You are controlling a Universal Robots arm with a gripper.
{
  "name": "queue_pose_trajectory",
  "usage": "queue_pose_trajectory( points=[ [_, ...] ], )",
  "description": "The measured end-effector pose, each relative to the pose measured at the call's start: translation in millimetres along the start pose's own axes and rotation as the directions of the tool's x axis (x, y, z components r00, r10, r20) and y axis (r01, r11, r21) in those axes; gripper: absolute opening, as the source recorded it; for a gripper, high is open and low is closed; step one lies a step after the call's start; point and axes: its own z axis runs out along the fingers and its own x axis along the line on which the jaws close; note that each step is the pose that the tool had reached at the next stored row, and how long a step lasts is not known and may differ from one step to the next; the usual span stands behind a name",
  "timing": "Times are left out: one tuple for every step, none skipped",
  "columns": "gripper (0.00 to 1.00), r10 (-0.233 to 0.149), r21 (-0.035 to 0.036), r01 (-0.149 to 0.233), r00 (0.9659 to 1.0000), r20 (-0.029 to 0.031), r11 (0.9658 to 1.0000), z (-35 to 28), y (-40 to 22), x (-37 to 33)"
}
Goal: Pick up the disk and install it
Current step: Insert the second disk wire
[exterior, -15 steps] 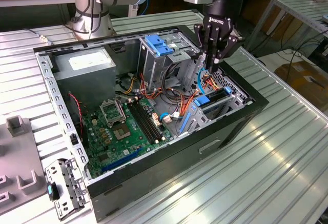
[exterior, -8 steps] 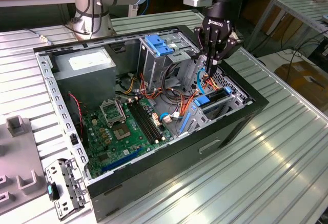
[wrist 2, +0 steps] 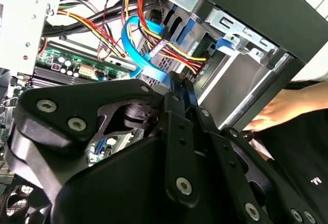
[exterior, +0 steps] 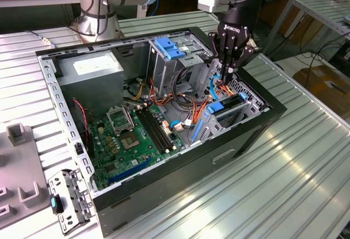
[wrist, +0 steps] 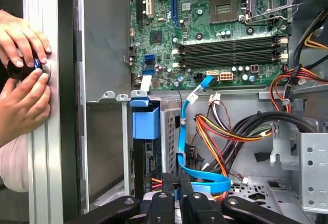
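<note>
Tool: the tool (exterior: 225, 78) hangs tip-down inside the open computer case (exterior: 261, 131), at about 2 o'clock of it in the exterior view.
Tool state: the fingers are pressed close together, and in both wrist views they look to be pinching the blue data cable (wrist: 201, 183) right at the tips.
Why there: my read is that the loop of cable is held to keep it out of the drive bay.
Disk, place: the disk (exterior: 227, 106) sits low in the drive cage at 3 o'clock of the case, just below the tool. It is slotted in, not carried.
Disk, look: a dark band shows along its upper edge, with blue carrier plastic at the end. Its label cannot be made out.
Carrier: the blue carrier tab (wrist: 146, 123) stands proud of the cage in the first wrist view.
Person: two hands (wrist: 23, 80) are at the table's edge, beyond the case, around something small and dark.
Surface: the ribbed metal surface (exterior: 295, 168) carries the case, which lies on its side.
</note>
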Motion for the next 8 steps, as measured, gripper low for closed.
queue_pose_trajectory(
  points=[
    [0.16, -0.001, 0.0014, 0.001, 1.0000, 0.0007, 1.0000, 1.0, 0.2, 2.2],
    [0.16, -0.002, 0.0028, 0.002, 1.0000, 0.0013, 1.0000, 1.9, 0.4, 3.9],
    [0.16, -0.004, 0.0046, 0.004, 1.0000, 0.0019, 1.0000, 3.0, 0.6, 6.4],
    [0.16, -0.005, 0.0059, 0.005, 1.0000, 0.0026, 1.0000, 3.9, 0.9, 8.3],
    [0.16, -0.006, 0.0082, 0.006, 1.0000, 0.0041, 0.9999, 5.1, 1.5, 11.3],
    [0.16, -0.008, 0.0119, 0.008, 1.0000, 0.0049, 0.9999, 5.9, 2.1, 13.2],
    [0.16, -0.008, 0.0139, 0.008, 1.0000, 0.0054, 0.9999, 6.1, 2.5, 14.0],
    [0.16, -0.009, 0.0194, 0.008, 0.9999, 0.0075, 0.9998, 6.7, 4.4, 15.2]
  ],
)
